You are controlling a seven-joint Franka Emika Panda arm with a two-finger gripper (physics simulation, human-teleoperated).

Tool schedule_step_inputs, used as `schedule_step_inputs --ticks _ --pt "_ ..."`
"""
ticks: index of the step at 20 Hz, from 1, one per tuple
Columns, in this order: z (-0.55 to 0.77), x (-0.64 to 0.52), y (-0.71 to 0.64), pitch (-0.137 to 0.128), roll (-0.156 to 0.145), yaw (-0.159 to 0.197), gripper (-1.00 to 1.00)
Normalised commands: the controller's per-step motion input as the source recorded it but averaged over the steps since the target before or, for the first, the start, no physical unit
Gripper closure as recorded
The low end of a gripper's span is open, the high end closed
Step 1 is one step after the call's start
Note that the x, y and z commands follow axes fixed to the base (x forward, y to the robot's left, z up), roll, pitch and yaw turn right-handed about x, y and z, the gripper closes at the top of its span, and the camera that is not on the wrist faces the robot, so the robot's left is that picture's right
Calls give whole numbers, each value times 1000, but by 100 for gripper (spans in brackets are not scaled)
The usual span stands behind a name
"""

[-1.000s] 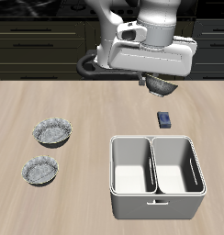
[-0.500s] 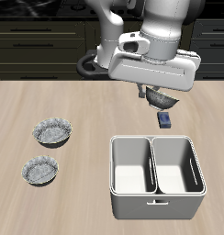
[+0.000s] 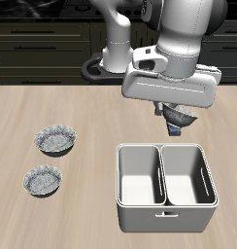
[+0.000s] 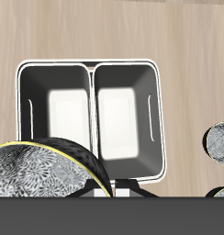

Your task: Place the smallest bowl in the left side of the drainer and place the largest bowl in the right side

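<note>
Above the drainer's (image 3: 166, 188) back edge, off the worktop (image 3: 82, 126), the arm carries a grey speckled bowl with a dark underside (image 3: 177, 118) in its hand (image 3: 175, 115), fingers clamped on the rim. In the wrist view that bowl (image 4: 40, 171) sits close to the lens, with both drainer compartments bare beyond it. Well away from the drainer, two more scalloped bowls rest on the worktop: the wider one (image 3: 55, 141) farther back, the smallest bowl (image 3: 42, 180) nearer the front edge.

Exterior: high, frontal. Wrist: straight down, near. Shared: drainer (image 3: 166, 185) (image 4: 91, 115).
</note>
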Motion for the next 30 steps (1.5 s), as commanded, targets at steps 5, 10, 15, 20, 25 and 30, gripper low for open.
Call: schedule_step_inputs --ticks 5,10,15,20,25,30 --pt "-262 112 -26 43 -2 29 100" --pt "-203 69 -5 28 -9 14 100" --pt "-158 64 14 25 -1 7 100" --pt "-220 20 82 32 4 8 100" --pt "-122 39 -15 18 -8 1 100" --pt "-172 30 -80 29 -22 7 100"
